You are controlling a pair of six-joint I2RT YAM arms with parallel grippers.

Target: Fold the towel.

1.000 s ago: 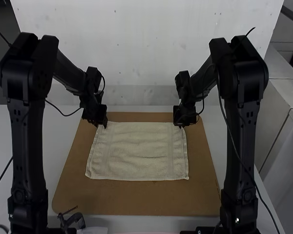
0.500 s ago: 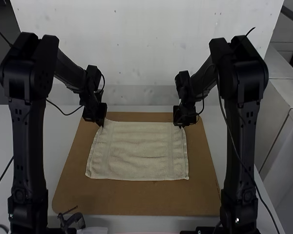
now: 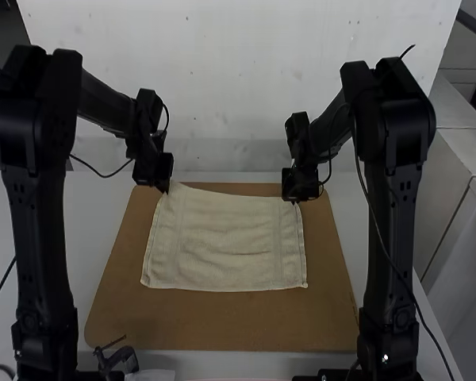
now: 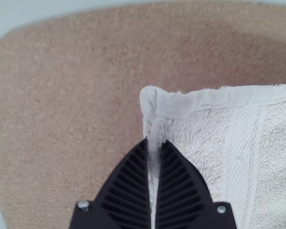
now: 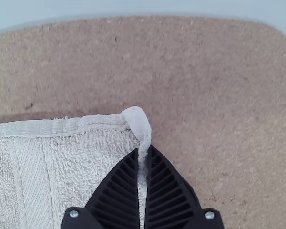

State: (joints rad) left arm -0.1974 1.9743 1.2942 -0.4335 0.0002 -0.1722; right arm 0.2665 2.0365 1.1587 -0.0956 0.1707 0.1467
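Note:
The pale towel (image 3: pixel 226 242) lies spread on the brown board, its far left corner lifted toward my left gripper (image 3: pixel 165 190). At the far right corner is my right gripper (image 3: pixel 293 201). In the left wrist view, my left gripper (image 4: pixel 156 142) is shut on the edge of the towel (image 4: pixel 205 124) just beside its corner. My right gripper (image 5: pixel 144 149) pinches the towel (image 5: pixel 86 157) beside the other far corner in the right wrist view, the hem bunched a little between its fingers.
The brown board (image 3: pixel 222 329) reaches past the towel on all sides, on a light table (image 3: pixel 103 230). A white wall (image 3: pixel 238 95) stands behind. A small dark object (image 3: pixel 117 359) lies at the near left edge.
My left gripper has risen and moved slightly away toward the wall, lifting the towel's far left corner. The right gripper has barely moved.

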